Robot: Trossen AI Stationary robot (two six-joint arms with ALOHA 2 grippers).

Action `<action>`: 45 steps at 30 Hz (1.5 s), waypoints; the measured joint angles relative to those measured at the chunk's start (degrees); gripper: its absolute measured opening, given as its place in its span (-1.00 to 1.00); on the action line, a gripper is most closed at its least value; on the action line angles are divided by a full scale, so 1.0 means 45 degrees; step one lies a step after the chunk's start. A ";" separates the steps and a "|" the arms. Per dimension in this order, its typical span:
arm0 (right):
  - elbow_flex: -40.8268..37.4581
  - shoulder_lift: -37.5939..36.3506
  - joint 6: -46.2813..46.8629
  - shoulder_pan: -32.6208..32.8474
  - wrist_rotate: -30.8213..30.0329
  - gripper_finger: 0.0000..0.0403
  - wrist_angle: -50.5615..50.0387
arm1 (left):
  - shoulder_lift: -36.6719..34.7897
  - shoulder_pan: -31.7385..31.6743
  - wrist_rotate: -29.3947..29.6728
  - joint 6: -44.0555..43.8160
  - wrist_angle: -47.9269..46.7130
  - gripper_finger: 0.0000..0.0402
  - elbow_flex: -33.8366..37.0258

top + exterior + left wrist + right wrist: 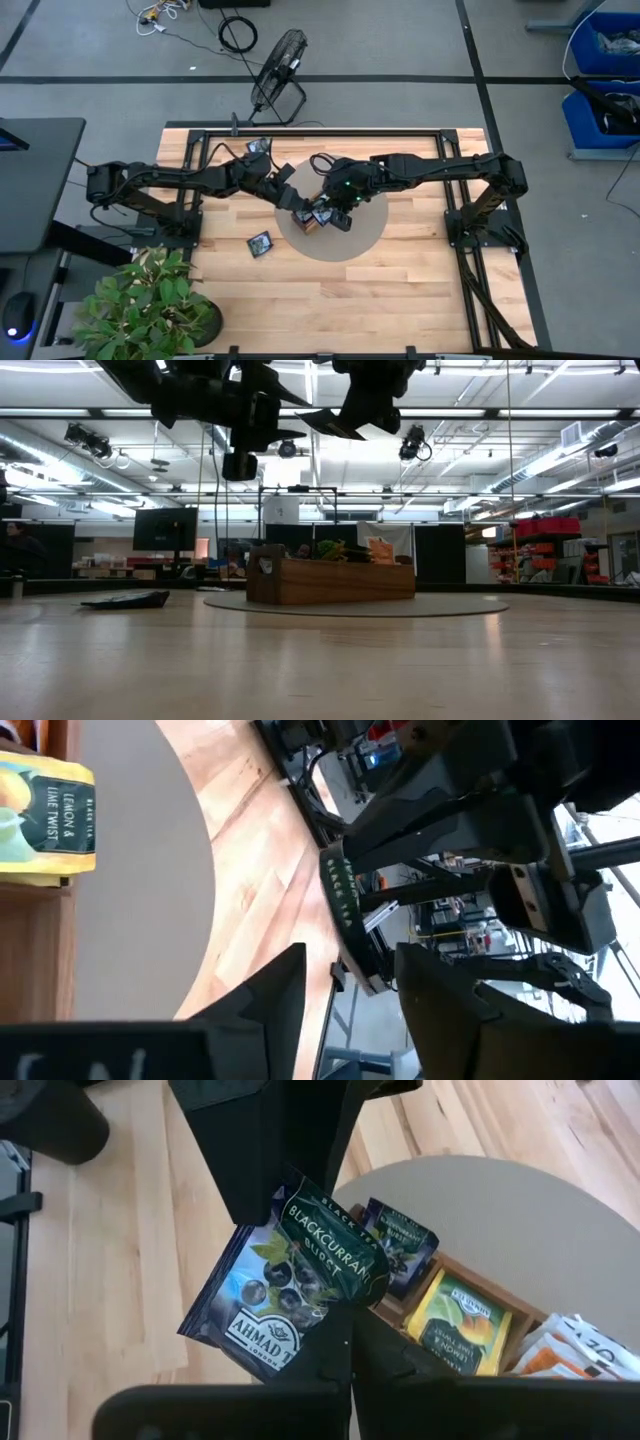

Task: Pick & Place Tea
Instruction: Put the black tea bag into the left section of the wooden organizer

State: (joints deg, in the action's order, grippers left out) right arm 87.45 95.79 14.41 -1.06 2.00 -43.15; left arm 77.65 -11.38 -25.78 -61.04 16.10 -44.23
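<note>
Two dark arms meet over a wooden tray (pixel 308 222) on a round grey mat (pixel 365 232) at the centre of the table (pixel 400 300). The right gripper (pixel 335 1342), fingers closed, pinches one dark navy blackcurrant packet (pixel 285 1285) by its lower edge and holds it in the air above the tray's end. The left gripper (pixel 350 995) hovers just at 9 o'clock of it, fingers apart and empty, with the navy packet's edge (pixel 340 890) showing beyond them.

In the tray, the right wrist view counts one more navy packet (pixel 400 1240), one yellow lemon packet (pixel 462 1325) and a cut-off bunch of orange-and-white packets (pixel 585 1352); how many of these cannot be made out. One further dark packet (pixel 260 243) lies flat on bare wood, well apart from the tray toward 8 o'clock.

The table is open wood toward 6 o'clock. A potted plant (pixel 150 305) overhangs the corner at 7 o'clock. From above, the arms hide most of the tray.
</note>
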 joint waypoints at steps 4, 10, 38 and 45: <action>-0.0003 0.0000 -0.0015 0.0000 0.0005 -1.00 0.0102 | 0.0000 -0.0005 0.0000 -0.0053 -0.0133 -0.38 -0.0004; -0.0003 0.0000 -0.0086 0.0005 0.0059 -1.00 -0.0026 | 0.0000 -0.0005 0.0000 0.0366 -0.0219 -0.91 -0.0004; -0.2892 -0.3211 0.1849 -0.0083 -0.4460 0.31 0.0124 | -0.1171 0.0728 0.6574 0.3435 -0.5418 -0.99 -0.0013; -0.3981 -0.4065 0.2702 -0.0378 -0.5021 0.30 0.0398 | -0.1160 0.1396 0.8329 0.3225 -0.6258 -1.00 -0.0004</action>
State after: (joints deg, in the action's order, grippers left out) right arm 69.54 77.50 26.57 -2.76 -20.60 -41.35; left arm 72.43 -5.09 11.70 -46.52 -12.07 -44.25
